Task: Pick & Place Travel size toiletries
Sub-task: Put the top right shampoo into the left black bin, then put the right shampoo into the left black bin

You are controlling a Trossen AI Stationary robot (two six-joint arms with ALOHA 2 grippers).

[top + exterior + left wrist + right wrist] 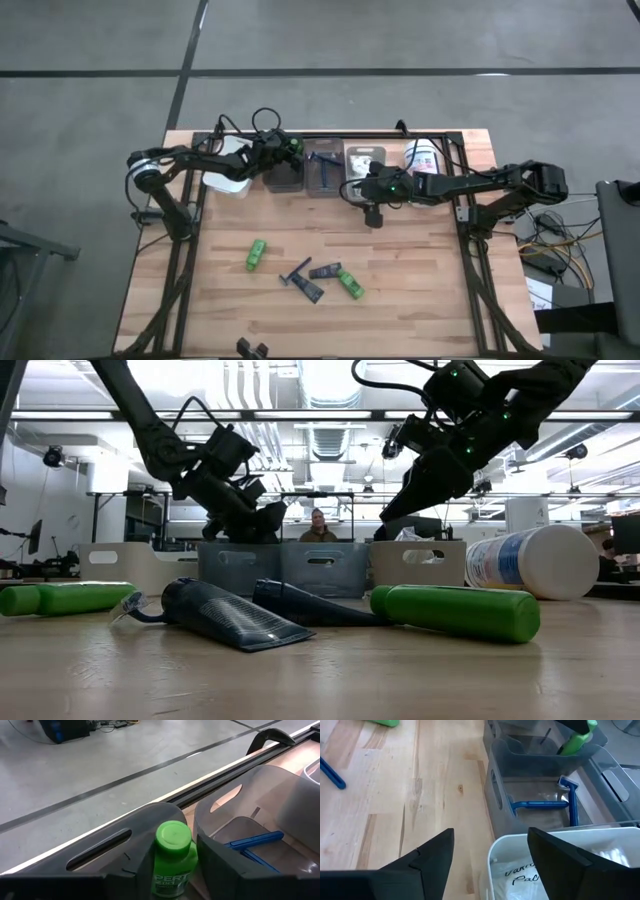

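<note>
My left gripper (283, 150) is at the table's far edge over the dark bin (284, 178), shut on a green bottle (172, 855). My right gripper (491, 842) is open and touches nothing; it hovers by the near wall of the white bin (560, 870), which holds clear packets. Two blue razors (555, 802) lie in the clear bin (324, 170). On the table lie a green bottle (256, 254), a razor (296, 275), two dark tubes (318, 282) and another green bottle (350, 285). My left gripper pinches the green bottle by its body (170, 877), just below the cap (173, 836), between the two fingers. The bottle lies across the fingers with its cap pointing up. It is tilted over the dark bin (572, 742); I cannot tell whether it touches the bin.
A bigger white tub with a blue label (425, 158) lies at the far right, beside the white bin. Another white bin (226, 172) sits left of the dark one. Bare wood lies between the row of bins and the loose items near the table's middle.
</note>
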